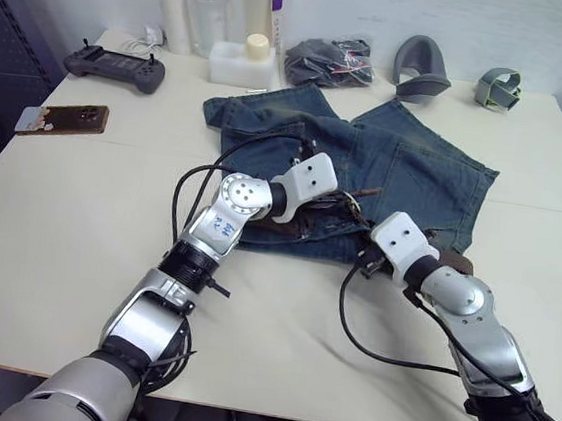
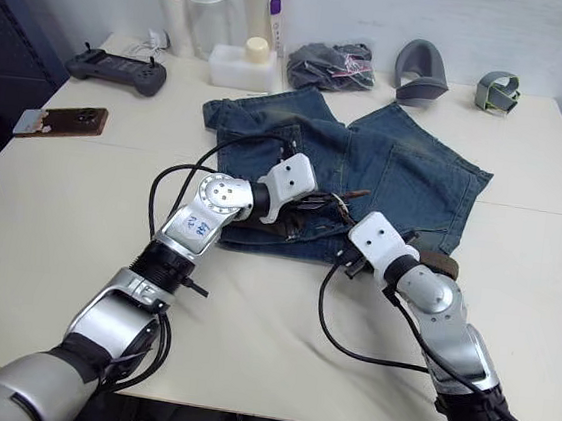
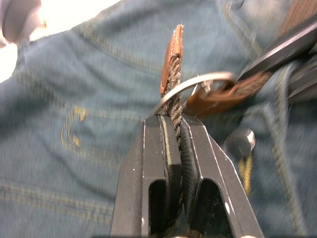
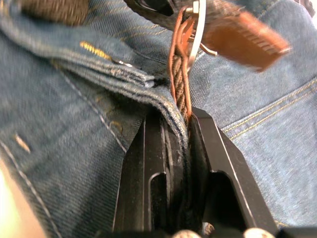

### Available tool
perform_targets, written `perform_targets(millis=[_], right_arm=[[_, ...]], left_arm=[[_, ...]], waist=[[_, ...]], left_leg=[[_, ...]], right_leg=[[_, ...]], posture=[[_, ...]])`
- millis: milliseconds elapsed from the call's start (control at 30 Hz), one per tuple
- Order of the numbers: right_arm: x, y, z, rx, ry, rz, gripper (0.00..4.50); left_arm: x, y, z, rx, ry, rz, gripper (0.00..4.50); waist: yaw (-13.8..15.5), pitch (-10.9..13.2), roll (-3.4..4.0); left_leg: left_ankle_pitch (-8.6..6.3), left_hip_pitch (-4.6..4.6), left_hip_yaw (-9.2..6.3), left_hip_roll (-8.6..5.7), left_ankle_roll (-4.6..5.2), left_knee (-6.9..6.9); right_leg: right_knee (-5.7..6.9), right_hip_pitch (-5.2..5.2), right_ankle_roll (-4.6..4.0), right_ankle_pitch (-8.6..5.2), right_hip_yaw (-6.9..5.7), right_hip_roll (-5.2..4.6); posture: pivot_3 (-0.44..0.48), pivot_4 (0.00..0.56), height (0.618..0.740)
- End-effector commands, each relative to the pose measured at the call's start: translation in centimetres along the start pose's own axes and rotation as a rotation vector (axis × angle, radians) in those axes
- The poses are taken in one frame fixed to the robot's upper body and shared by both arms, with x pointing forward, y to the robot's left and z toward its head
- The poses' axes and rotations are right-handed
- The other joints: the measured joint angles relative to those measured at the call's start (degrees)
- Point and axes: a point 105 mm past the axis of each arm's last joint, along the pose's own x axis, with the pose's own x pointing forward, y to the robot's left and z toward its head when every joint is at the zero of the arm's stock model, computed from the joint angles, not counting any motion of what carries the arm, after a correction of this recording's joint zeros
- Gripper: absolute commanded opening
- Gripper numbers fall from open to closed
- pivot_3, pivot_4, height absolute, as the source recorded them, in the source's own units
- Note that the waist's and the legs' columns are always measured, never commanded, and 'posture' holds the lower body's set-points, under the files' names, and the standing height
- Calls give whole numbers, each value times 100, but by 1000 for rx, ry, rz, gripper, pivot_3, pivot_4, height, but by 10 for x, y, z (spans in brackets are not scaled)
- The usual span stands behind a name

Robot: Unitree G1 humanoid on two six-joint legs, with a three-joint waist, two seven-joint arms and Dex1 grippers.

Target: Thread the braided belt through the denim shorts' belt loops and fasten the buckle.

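At the faded blue denim shorts' (image 1: 415,174) waistband | left gripper (image 3: 174,118) clamped on dark brown braided belt's (image 3: 173,79) tan tip, at the silver metal buckle (image 3: 193,85) | right gripper (image 4: 174,120) pinching belt with denim edge | step: fastening | next: feed tip through buckle.

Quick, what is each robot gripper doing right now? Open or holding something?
Left gripper: shut on the braided belt, near its tan tip.
Right gripper: shut on the braided belt beside the buckle, at the edge of the denim shorts.
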Motion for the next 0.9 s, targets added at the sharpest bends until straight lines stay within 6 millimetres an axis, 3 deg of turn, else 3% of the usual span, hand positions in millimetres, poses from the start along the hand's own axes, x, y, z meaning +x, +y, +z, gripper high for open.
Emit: perform_targets(millis=[33, 300, 433, 600, 733, 900], right_arm=[[-6, -1, 13, -51, -69, 31, 506], [-45, -40, 32, -82, -111, -25, 4418], [-52, -57, 40, -125, -110, -48, 4471], [-39, -82, 35, -291, -42, -109, 4471], [-21, -79, 28, -436, -22, -76, 4471], [-4, -68, 39, -529, -81, -26, 4471]], left_arm=[[-2, 7, 5, 39, -4, 13, 0], [-3, 8, 3, 43, -8, 23, 0], [0, 8, 15, 47, -57, 30, 0], [6, 4, 34, 60, -146, 32, 0], [8, 1, 37, 73, -155, 20, 0], [9, -2, 38, 97, -155, 9, 0]], waist=[[2, 0, 0], [20, 0, 0], [14, 0, 0], [17, 0, 0], [12, 0, 0], [4, 0, 0]], left_leg=[[0, 0, 0, 0, 0, 0], [0, -1, -3, 0, 0, 1], [0, 1, -2, 0, 0, 1], [0, 0, -1, 0, 1, 2], [0, 0, 0, 0, 1, 1], [1, -1, 1, 0, 2, 2]], right_leg=[[0, 0, 0, 0, 0, 0], [-2, 2, 0, 0, -2, -1], [-2, 4, 0, 0, -1, -1], [-3, 3, 0, 0, -1, -3], [-4, 3, 0, 0, -3, -2], [0, 1, 0, 0, -2, -3]], posture=[[0, 150, 648], [0, 150, 648], [0, 150, 648], [0, 150, 648], [0, 150, 648], [0, 150, 648]])
